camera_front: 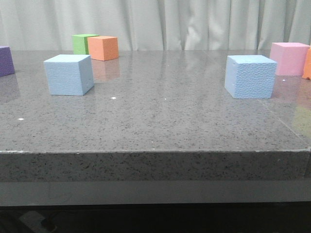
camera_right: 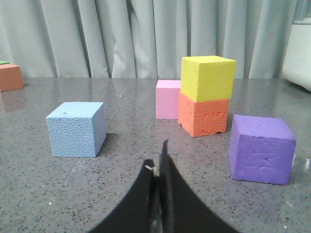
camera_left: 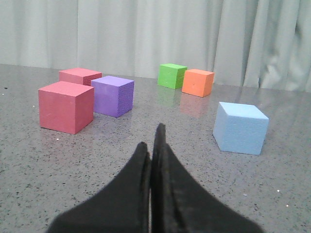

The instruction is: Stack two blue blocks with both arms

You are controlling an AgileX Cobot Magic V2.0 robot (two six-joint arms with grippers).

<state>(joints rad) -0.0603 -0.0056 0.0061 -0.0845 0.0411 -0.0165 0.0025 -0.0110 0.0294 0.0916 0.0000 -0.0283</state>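
Nothing grasped yet, so this reads as the very start: approach step not begun. Left pincer [camera_left: 151, 145], black fingers pressed together, holds nothing and sits low over the grey speckled stone worktop [camera_front: 160, 121]. Right pincer [camera_right: 158, 167] likewise pinched closed, empty. One light blue pebbled foam cube [camera_left: 241, 127] stands ahead of the left pincer and off to its right, well apart from the tips; the other light blue pebbled foam cube [camera_right: 77, 129] stands ahead of the right pincer and off to its left, also well apart. In the front view the two blue cubes ( [camera_front: 68, 74] and [camera_front: 250, 76]) rest far from each other on the worktop, neither arm visible there. Distractors near the left pincer: red foam cube [camera_left: 65, 106], purple foam cube [camera_left: 112, 95]. Next move, as I judge it: each pincer must spread wide, swing inward toward its own blue cube, straddle the side faces and close gently, since foam gives.
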